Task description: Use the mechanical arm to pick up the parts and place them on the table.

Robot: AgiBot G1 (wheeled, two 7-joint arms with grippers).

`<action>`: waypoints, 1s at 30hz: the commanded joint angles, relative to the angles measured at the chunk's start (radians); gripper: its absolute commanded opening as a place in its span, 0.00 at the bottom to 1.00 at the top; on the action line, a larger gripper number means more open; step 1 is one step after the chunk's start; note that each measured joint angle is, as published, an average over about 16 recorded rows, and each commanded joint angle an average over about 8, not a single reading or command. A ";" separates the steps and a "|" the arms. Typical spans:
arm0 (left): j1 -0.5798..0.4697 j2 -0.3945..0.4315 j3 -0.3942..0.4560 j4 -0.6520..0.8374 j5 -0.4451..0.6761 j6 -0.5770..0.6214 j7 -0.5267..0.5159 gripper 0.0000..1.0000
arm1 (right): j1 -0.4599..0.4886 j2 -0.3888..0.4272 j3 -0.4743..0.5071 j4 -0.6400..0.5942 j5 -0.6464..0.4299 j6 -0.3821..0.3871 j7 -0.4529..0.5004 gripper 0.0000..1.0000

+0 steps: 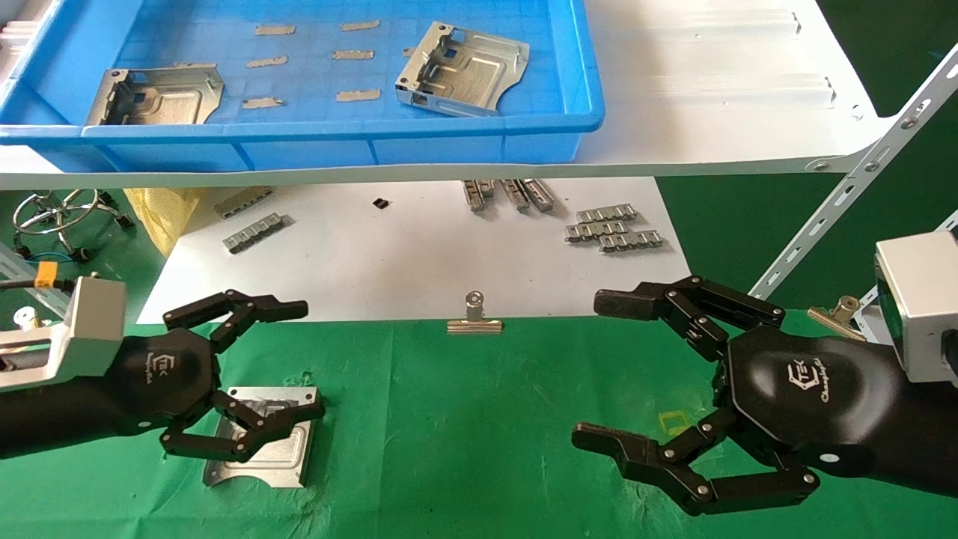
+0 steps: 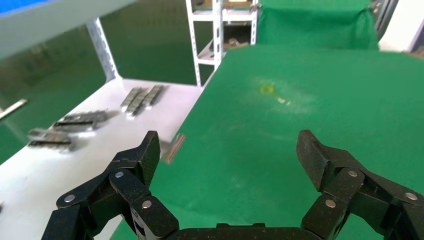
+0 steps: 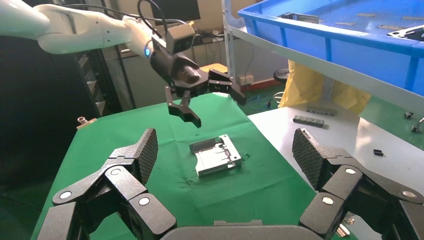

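Note:
One silver bracket part [image 1: 263, 455] lies flat on the green cloth table [image 1: 464, 434] at the front left; it also shows in the right wrist view [image 3: 216, 156]. My left gripper [image 1: 303, 359] hovers high above it, open and empty; its lower fingers cover the part's top in the head view. The right wrist view shows the left gripper [image 3: 215, 106] clear of the part. In the left wrist view the left gripper [image 2: 231, 150] holds nothing. Two more parts [image 1: 161, 93] [image 1: 464, 69] lie in the blue tray [image 1: 299, 133]. My right gripper [image 1: 599, 370] [image 3: 226, 145] is open and empty at the front right.
The blue tray sits on a white shelf [image 1: 711, 82] overhanging a white board [image 1: 404, 262] with grey ribbed strips [image 1: 614, 227]. A silver binder clip [image 1: 474, 318] holds the cloth's far edge; another clip [image 1: 832, 313] is at the right. A slanted shelf strut [image 1: 846, 202] rises at the right.

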 commanded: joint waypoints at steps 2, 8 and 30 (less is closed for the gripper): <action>0.022 -0.006 -0.031 -0.055 -0.003 -0.005 -0.043 1.00 | 0.000 0.000 0.000 0.000 0.000 0.000 0.000 1.00; 0.065 -0.019 -0.094 -0.163 -0.008 -0.015 -0.130 1.00 | 0.000 0.000 0.000 0.000 0.000 0.000 0.000 1.00; 0.219 -0.065 -0.318 -0.552 -0.027 -0.051 -0.440 1.00 | 0.000 0.000 0.000 0.000 0.000 0.000 0.000 1.00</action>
